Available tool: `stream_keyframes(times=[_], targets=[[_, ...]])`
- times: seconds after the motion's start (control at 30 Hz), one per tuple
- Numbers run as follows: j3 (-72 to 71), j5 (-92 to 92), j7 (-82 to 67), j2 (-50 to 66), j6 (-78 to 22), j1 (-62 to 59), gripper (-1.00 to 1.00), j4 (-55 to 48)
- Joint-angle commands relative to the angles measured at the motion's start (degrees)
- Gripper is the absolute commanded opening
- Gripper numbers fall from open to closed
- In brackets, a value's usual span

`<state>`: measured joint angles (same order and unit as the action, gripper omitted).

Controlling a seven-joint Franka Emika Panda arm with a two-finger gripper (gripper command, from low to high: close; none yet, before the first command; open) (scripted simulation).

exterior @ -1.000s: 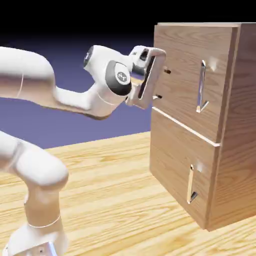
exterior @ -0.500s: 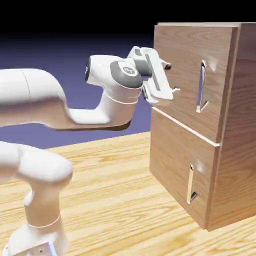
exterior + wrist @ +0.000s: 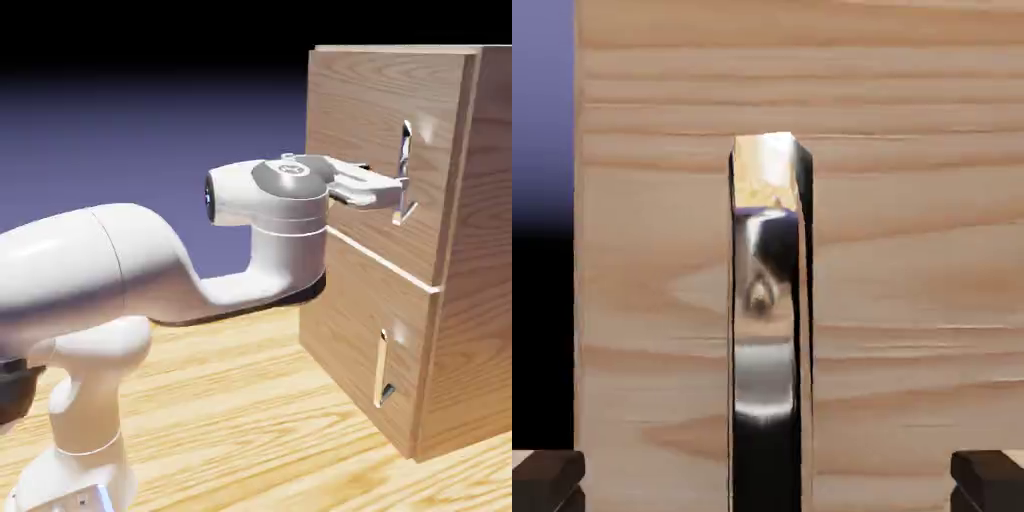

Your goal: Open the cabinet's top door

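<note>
Cabinet (image 3: 400,250) at right of exterior view, standing on wood-grain table (image 3: 220,400); light-brown wood grain, two stacked front doors, both flush and closed. Top door (image 3: 360,130) the upper, larger panel, with long vertical silver handle (image 3: 404,170) toward its right side. Lower door (image 3: 350,340) beneath, with shorter silver handle (image 3: 381,370). Thin pale seam between the two doors, slanting down to the right.

White arm (image 3: 130,270) rising from lower left, bent low and reaching right at about mid-height of top door. Hand (image 3: 395,190) level, pointed at the door face, fingers reaching to the lower part of the long handle. Contact with handle not clear from this side.

Hand view: top door (image 3: 912,250) filling most of frame, blue-violet backdrop then black in a strip at left. Handle (image 3: 767,340) centred, upright, mirror-bright, running off bottom edge. Two dark fingertips (image 3: 547,480) at bottom corners, far apart, one on each side of the bar with clear wood between each tip and the metal. Hand spread wide, released, grasping nothing.
</note>
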<state>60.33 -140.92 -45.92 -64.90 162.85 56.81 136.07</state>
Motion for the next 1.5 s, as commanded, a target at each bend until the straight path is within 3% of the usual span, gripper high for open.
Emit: stream_keyframes(times=[0.0,0.07,0.1,0.53,0.8,1.13,1.47], targets=[[1.04,-0.62,0.18,0.48,-0.53,2.15,0.00,-1.48],[2.93,-1.75,0.50,1.36,-1.49,6.05,0.00,-4.18],[2.93,-1.75,0.50,1.36,-1.49,6.05,-1.00,-4.18],[-19.85,12.15,2.53,-4.73,-20.60,-17.29,-1.00,19.16],[-36.46,27.69,1.14,-10.89,-32.23,-24.74,-1.00,28.63],[-57.23,48.08,0.45,-14.47,-46.66,-25.60,-1.00,32.87],[-78.00,67.59,2.71,-9.47,-62.00,-25.03,-1.00,29.41]])
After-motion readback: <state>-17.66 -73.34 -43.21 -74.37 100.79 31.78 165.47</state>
